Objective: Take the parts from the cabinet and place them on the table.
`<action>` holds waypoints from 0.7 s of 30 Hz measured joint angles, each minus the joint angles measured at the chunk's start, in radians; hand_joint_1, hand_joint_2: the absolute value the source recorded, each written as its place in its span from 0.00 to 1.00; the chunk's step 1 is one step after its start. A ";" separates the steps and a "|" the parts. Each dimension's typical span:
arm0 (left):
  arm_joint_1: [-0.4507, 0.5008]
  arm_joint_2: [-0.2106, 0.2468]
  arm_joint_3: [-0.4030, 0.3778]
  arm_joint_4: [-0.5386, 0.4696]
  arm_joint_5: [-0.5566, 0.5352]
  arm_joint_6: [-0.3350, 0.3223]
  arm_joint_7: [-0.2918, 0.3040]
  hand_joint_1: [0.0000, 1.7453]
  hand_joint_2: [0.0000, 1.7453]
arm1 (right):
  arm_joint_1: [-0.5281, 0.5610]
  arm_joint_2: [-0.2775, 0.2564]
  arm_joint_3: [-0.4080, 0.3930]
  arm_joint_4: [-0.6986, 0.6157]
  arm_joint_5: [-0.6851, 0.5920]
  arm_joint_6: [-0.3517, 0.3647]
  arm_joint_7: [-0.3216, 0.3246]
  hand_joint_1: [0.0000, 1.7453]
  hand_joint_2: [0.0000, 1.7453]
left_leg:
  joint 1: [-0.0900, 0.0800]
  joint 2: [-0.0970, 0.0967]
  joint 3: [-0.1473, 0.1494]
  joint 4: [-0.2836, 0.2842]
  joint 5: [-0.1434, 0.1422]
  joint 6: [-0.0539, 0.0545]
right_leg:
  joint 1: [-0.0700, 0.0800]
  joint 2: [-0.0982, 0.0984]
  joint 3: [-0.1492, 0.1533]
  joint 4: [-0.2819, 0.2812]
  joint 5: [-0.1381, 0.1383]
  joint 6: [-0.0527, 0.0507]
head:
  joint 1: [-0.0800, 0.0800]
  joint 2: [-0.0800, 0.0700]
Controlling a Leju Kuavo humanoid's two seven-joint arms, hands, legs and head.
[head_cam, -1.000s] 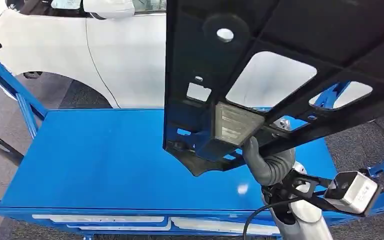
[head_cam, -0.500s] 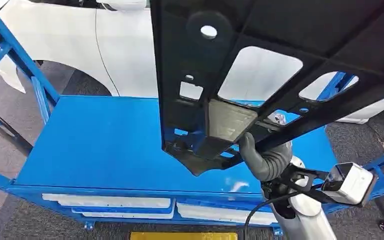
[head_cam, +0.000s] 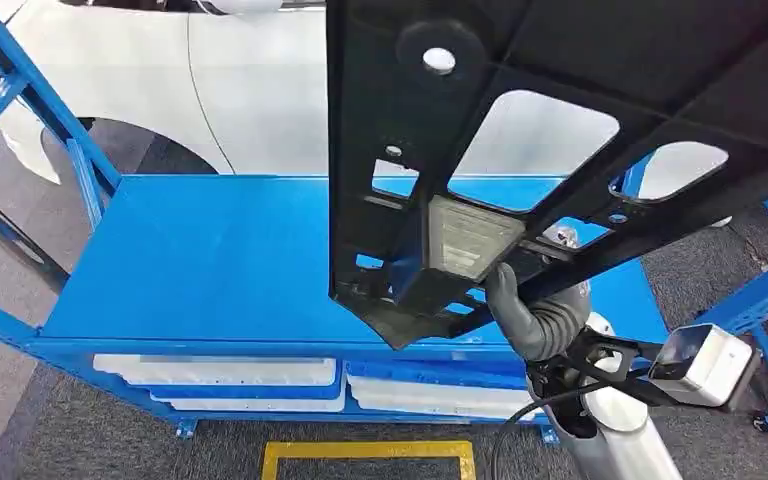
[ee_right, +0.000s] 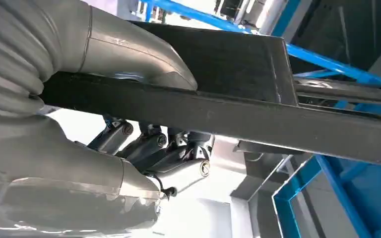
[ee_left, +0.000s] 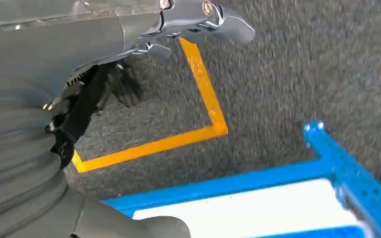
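A large black plastic panel (head_cam: 560, 60) with several cut-outs and a pale label hangs tilted over the right half of the blue table (head_cam: 210, 260). My right hand (head_cam: 535, 320) grips the panel's lower edge from beneath, above the table's front right part. In the right wrist view the thumb (ee_right: 129, 54) lies over a black bar of the panel (ee_right: 228, 111) and the fingers curl under it. My left hand (ee_left: 39, 99) hangs beside the table over grey carpet, holding nothing, its fingers apart.
A white car (head_cam: 260, 90) stands close behind the table. Blue frame posts rise at the left (head_cam: 30, 100) and right (head_cam: 760, 290). White trays (head_cam: 220, 370) sit under the tabletop. Yellow floor tape (head_cam: 365, 455) marks the carpet in front.
The whole picture has shifted: the table's front edge now sits higher and the carpet with yellow tape shows below it. The panel stays in my right hand.
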 joint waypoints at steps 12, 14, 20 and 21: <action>-0.004 0.000 -0.004 0.000 0.000 0.006 0.002 0.00 1.00 | 0.004 0.000 0.005 0.002 0.002 0.014 0.001 1.00 1.00 | -0.003 0.002 0.192 -0.236 0.090 0.047 | -0.001 0.003 -0.102 0.036 0.049 0.054 | 0.011 0.000; -0.003 0.000 -0.004 0.000 0.000 0.010 0.008 0.00 1.00 | 0.001 0.000 0.005 0.002 0.000 0.018 0.002 1.00 1.00 | -0.006 0.004 0.165 -0.235 0.111 0.063 | -0.002 0.002 -0.140 0.155 -0.069 0.062 | 0.012 0.000; -0.001 0.000 -0.004 0.000 0.000 0.018 0.032 0.00 1.00 | -0.002 0.000 0.005 0.013 -0.016 0.037 0.008 1.00 1.00 | -0.021 0.004 0.085 -0.226 0.167 0.065 | 0.005 0.002 -0.060 0.210 -0.058 0.048 | 0.023 0.000; -0.001 -0.001 -0.004 0.000 0.000 0.018 0.035 0.00 1.00 | -0.005 0.000 0.005 0.014 -0.019 0.037 0.010 1.00 1.00 | -0.023 0.003 0.080 -0.226 0.175 0.065 | 0.008 0.004 0.004 0.116 -0.040 0.031 | 0.024 0.000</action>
